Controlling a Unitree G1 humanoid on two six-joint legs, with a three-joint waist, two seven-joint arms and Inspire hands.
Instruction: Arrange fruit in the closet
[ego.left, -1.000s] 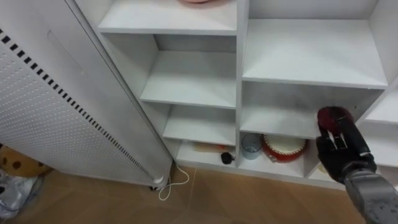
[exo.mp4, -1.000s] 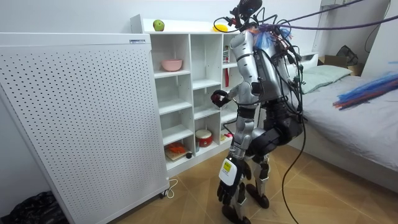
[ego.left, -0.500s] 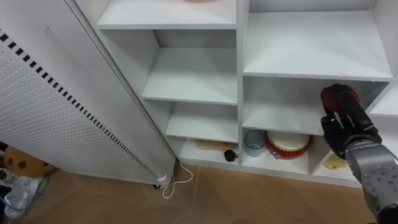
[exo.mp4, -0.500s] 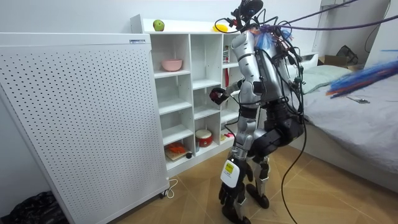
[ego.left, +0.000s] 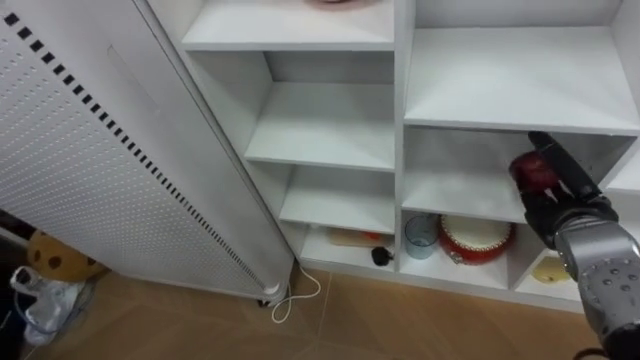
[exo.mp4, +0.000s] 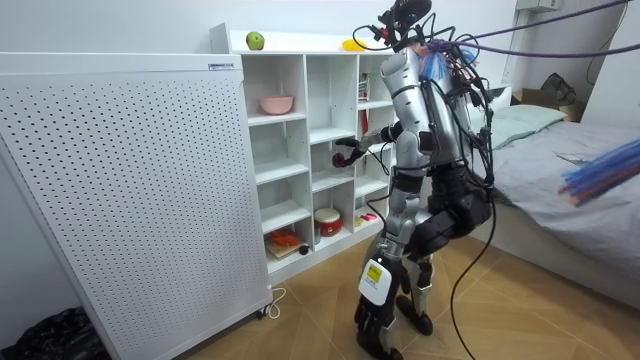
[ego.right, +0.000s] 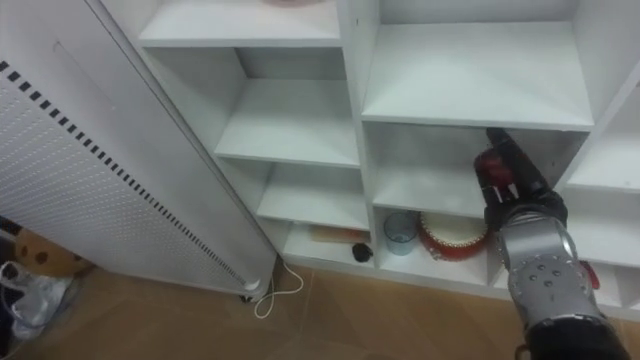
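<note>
Grip first: my right hand (ego.left: 568, 210) is opening around a dark red fruit (ego.left: 532, 172), at the mouth of a closet (ego.left: 399, 100) compartment. Just under the hand lies that compartment's shelf board (ego.left: 462, 193); below that sit a round red container (ego.left: 476, 238) and, beside it, a cup (ego.left: 421, 235). My worry is letting go too near the front edge: a round fruit could roll off and drop onto those things. The fingers could also clip the board above. I cannot tell whether the fruit is past the board's edge, nor what kind it is. A yellow thing (ego.left: 552, 268) beneath my wrist is partly covered.
</note>
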